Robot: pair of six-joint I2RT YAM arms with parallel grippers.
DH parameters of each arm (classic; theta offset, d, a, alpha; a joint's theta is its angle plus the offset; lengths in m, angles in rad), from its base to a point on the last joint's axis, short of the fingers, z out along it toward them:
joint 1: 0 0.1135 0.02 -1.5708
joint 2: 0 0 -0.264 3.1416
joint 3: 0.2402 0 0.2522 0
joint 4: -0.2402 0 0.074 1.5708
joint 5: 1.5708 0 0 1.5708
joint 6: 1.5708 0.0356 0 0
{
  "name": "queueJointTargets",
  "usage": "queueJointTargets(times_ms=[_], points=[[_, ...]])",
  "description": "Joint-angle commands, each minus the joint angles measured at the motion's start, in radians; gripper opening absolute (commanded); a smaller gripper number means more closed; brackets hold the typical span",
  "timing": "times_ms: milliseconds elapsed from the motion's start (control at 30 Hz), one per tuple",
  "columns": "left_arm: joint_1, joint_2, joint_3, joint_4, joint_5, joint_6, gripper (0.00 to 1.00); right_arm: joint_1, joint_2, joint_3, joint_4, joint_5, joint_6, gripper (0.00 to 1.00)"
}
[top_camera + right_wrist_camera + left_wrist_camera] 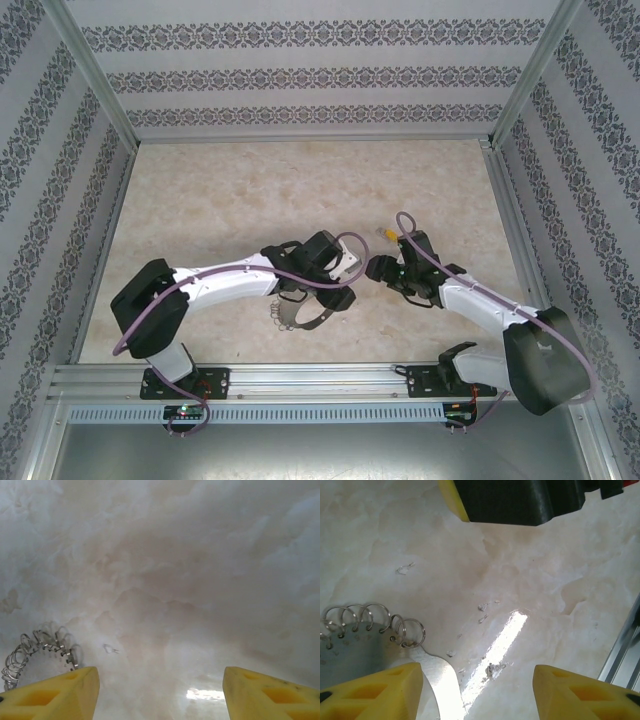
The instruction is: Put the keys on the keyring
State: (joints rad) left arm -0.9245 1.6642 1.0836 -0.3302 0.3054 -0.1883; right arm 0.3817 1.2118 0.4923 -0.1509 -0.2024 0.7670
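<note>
Left wrist view: keyring was seen flat on the tabletop, partly under one finger of the left hand; both it and the right hand were spread wide, empty; a yellow-orange speck, taken as the key, was noted just beyond the right hand; the ring was judged light, stiff, slippery, best pinched across its bare rim.

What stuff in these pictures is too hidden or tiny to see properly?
- Left wrist: the keyring is cut off by the frame edge and covered by the left end effector.
- Top: the left arm hides part of the keyring.
- Top: the key is a yellow dot, shank too small.
- Right wrist: a pale speck, too tiny to name.
</note>
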Motion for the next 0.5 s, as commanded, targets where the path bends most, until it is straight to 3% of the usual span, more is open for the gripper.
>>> queueJointTargets(times_ms=[0,467], points=[[-0.026,0.040,0.040,-0.055,-0.018,0.030,0.60,-0.028,-0.031,-0.027,-0.023,0.005,-0.015,0.69],[-0.031,0.140,0.083,-0.027,-0.042,0.061,0.59,-0.094,-0.058,-0.035,-0.039,-0.012,-0.029,0.72]])
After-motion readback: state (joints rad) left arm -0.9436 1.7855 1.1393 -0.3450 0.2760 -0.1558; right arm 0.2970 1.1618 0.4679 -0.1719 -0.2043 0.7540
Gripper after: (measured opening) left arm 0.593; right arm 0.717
